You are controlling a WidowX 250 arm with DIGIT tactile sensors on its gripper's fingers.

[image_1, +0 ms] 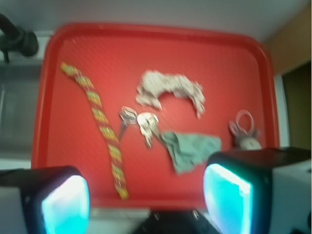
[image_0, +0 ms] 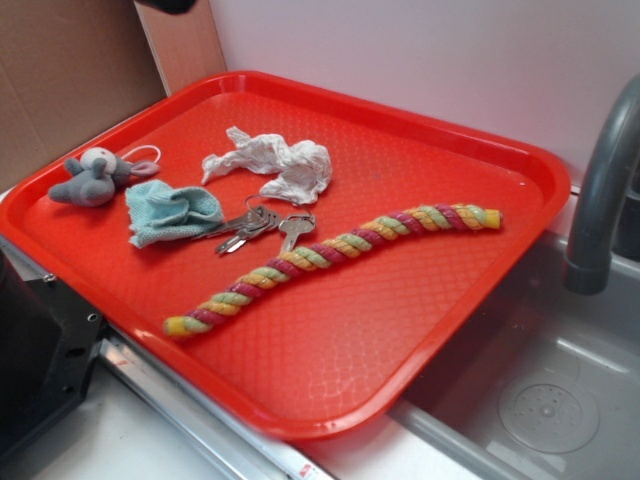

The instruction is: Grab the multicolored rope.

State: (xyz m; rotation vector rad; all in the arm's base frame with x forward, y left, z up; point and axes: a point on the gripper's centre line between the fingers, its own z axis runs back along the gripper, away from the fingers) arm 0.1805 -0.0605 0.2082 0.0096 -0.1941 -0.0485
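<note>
Checking both feeds. On the exterior view I see the red tray [image_0: 470, 262] sitting over the sink edge, with the multicolored rope [image_0: 330, 254] lying loose across its middle, running from the near-left corner area up toward the right rim. One yellow tip is near the front, the other near the right side. Nothing touches it except the tray; one key [image_0: 293, 231] lies just beside its mid-section.

In both views: the grey faucet, brown cardboard by the tray. Exterior-only: the sink drain [image_0: 548, 410]. I only get a dark sliver of the arm at the top edge there, so no gripper reading from that view.

Wrist view gives me the gripper [image_1: 146, 204]: both fingers [image_1: 66, 202] sit far apart at the bottom corners, jaws spread wide, nothing between them. It hangs above the tray's near rim, well apart from the rope [image_1: 100, 122], which runs down the left side of that frame.

Both views show the white crumpled cloth [image_0: 275, 165], the light blue cloth [image_0: 170, 212] overlapping the key bunch [image_0: 250, 225], and a small grey plush toy [image_0: 95, 178] near the tray rim.

No legible writing or branding in either feed; wrist view is blurred.
</note>
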